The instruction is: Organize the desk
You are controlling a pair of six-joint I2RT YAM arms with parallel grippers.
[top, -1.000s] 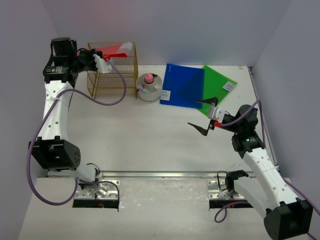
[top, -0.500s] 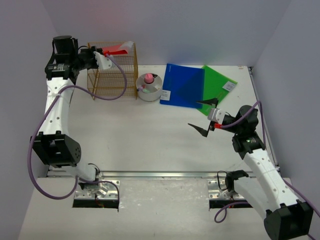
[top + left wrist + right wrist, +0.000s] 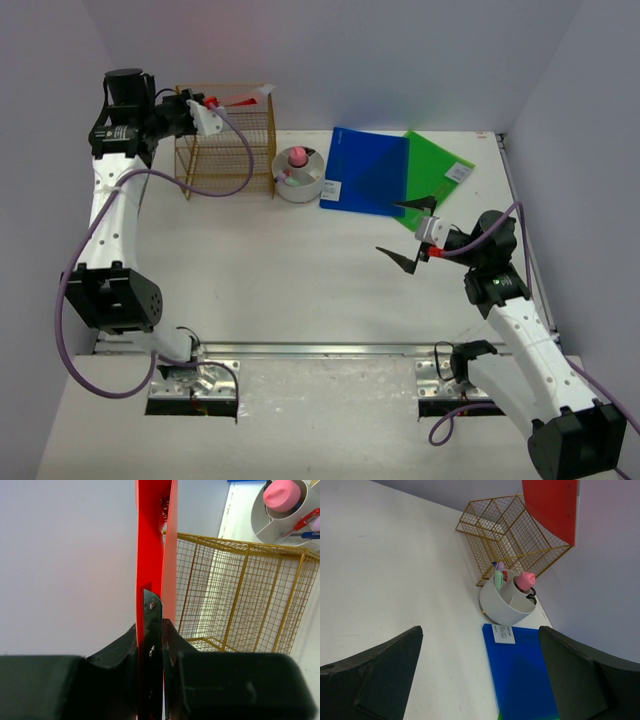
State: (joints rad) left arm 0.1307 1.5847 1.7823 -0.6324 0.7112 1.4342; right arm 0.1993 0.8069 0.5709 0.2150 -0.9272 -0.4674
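1. The desk is a white matte tabletop that fills the floor of the enclosure between the pale walls; a metal rail runs along its near edge, just ahead of the arm bases.
2. The left gripper is raised at the far left corner, above the gold wire rack; its fingers are clamped on the edge of a red folder; the left wrist view shows both jaws pressed against the red sheet with no gap.
3. The red folder is off the desk; it extends from the gripper across the top of the rack, tilted, with a pale edge at its far right end.
4. The rack stands on the desk at the far left, close to the back wall.
5. A white round desk organizer stands just beside the rack on its right; it holds a pink-capped item and several pens.
6. A blue folder lies flat to the right of the organizer; a green folder lies partly under its right edge.
7. The right gripper hovers above the desk, near the front edges of the blue and green folders; its fingers are spread wide and hold nothing.
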